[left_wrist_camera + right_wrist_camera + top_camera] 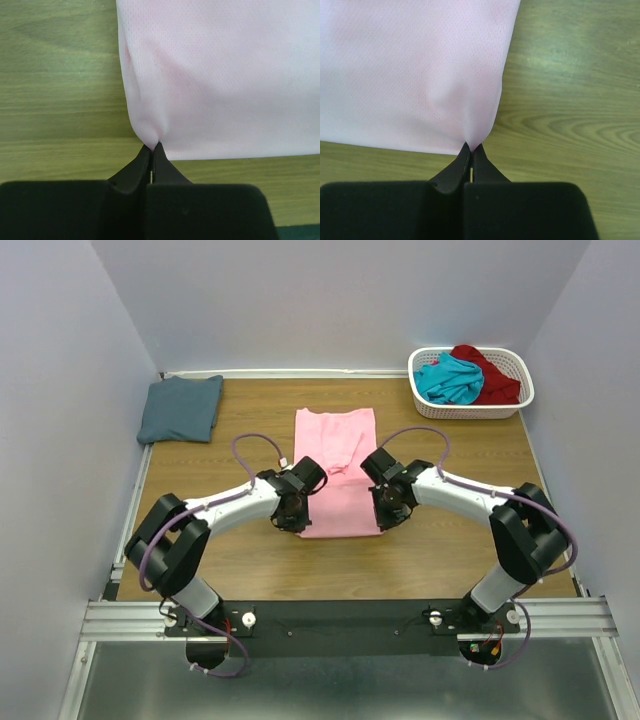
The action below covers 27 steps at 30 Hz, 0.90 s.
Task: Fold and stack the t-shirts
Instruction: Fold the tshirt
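The light pink t-shirt lies lengthwise on the wooden table, folded into a narrow strip. My left gripper is shut on its near left corner. My right gripper is shut on its near right corner. The pinched cloth bunches up at both fingertips. The slate blue-grey t-shirt lies folded at the far left. The teal t-shirt and the dark red t-shirt lie crumpled in the basket.
The white slotted plastic basket stands at the far right corner. Pale walls close in the table on the left, back and right. A metal rail carries both arm bases at the near edge.
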Each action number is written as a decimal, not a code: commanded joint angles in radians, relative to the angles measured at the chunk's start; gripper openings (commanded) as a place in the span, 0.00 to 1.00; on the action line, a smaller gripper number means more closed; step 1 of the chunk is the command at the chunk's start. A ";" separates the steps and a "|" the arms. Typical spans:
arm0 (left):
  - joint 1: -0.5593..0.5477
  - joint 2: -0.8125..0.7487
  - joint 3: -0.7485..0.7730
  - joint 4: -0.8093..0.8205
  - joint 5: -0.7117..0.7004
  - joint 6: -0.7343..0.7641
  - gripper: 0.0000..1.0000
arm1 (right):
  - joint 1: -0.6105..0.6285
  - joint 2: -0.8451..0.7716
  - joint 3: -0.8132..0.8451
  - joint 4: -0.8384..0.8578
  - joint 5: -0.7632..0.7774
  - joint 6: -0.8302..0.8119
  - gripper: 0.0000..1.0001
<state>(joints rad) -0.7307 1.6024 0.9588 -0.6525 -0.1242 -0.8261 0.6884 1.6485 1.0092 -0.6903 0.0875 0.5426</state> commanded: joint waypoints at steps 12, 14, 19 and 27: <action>-0.233 -0.413 -0.041 -0.363 0.284 -0.016 0.00 | 0.008 -0.203 0.106 -0.623 -0.216 -0.213 0.01; -0.254 -0.446 -0.054 -0.374 0.314 -0.039 0.00 | 0.008 -0.223 0.130 -0.643 -0.255 -0.217 0.01; -0.221 -0.478 -0.014 -0.383 0.302 0.034 0.00 | 0.007 -0.185 0.264 -0.664 -0.194 -0.227 0.01; 0.174 -0.311 0.158 -0.263 0.236 0.269 0.00 | -0.024 0.188 0.760 -0.631 -0.152 -0.319 0.01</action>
<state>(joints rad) -0.6716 1.2266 1.0748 -0.9550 0.1513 -0.6983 0.6853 1.6688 1.5864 -1.3323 -0.1165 0.2935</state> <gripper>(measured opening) 0.012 0.014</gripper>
